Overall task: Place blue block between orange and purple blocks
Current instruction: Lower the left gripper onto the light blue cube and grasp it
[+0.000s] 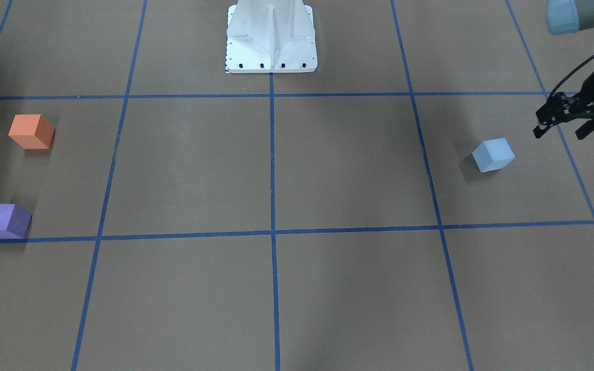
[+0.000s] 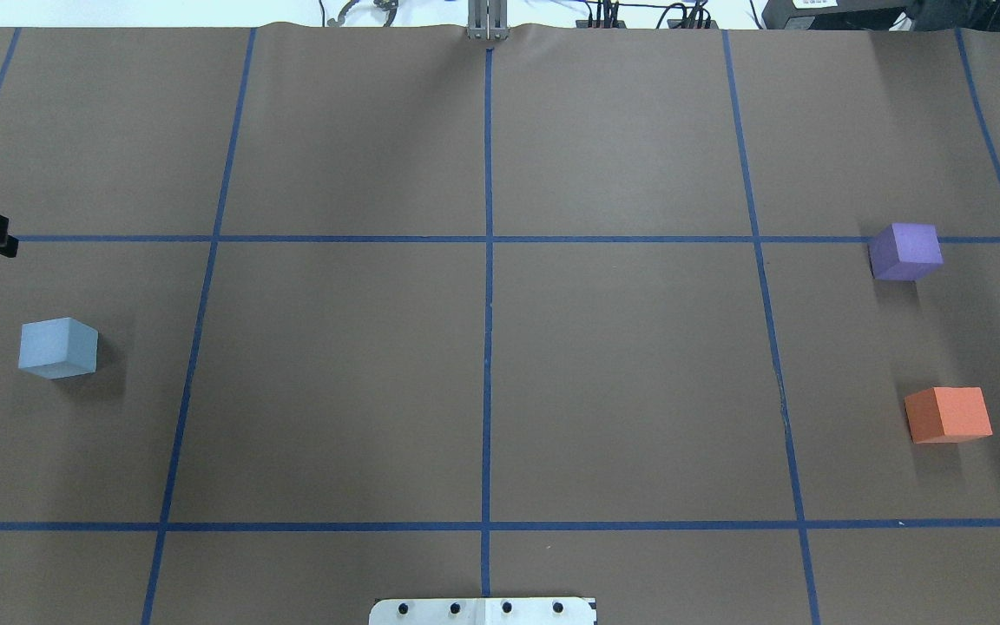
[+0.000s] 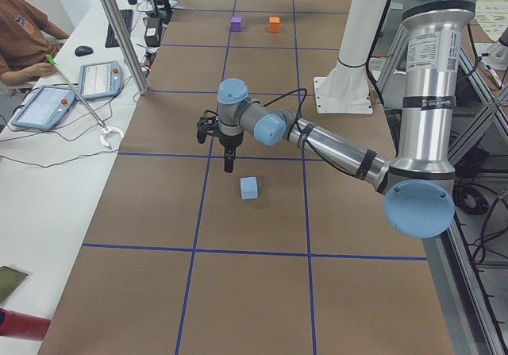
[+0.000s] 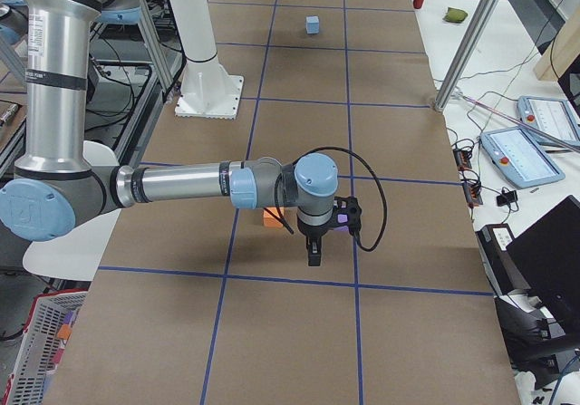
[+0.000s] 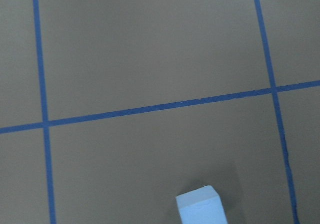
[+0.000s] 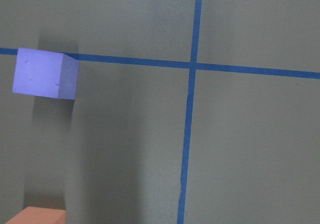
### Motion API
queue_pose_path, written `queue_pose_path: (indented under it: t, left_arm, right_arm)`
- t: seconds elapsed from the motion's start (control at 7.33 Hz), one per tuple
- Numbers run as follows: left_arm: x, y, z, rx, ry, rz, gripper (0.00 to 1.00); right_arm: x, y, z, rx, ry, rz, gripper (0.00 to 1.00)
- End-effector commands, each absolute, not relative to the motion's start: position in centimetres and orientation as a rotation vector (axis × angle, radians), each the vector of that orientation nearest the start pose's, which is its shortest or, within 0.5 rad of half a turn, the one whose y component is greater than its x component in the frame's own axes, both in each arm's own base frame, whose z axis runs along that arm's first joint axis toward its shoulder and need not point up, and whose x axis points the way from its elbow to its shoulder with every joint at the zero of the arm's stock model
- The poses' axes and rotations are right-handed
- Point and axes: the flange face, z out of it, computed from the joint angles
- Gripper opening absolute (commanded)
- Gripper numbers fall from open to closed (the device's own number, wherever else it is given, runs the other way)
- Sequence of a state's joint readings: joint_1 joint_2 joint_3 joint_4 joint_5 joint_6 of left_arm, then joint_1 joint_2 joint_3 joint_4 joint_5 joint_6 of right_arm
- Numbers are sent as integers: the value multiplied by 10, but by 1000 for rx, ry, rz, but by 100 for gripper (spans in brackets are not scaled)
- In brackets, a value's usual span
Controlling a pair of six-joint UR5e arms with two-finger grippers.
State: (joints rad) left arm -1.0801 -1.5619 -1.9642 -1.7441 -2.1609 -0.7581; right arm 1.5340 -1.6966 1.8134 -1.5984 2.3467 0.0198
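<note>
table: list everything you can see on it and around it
blue block: 1, light blue, robot's left side of the table
purple block: 1, purple, right side, on a tape line
orange block: 1, orange, right side, nearer the base than purple, apart from it
tape lines: several, blue, grid on the brown table
base: 1, white, table's robot edge
person: 1, brown shirt, side desk
left gripper: black, beside the blue block, fingers apart, empty
right gripper: black, above the purple and orange blocks, empty, whether open or closed unclear

Four fixed views sharing table (image 2: 335, 391), wrist close-ups
</note>
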Motion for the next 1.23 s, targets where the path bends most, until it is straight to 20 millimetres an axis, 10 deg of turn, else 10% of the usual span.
queue_pose_path:
  t: [0.0,1.09]
  left_arm:
    - [200,-434,487,131,741,-168,100]
    - [276,-406,562,70,694,-169,100]
  right_arm:
    - [47,-444,600,64,-779,-51,100]
    - [47,-444,597,69,-781,-55,100]
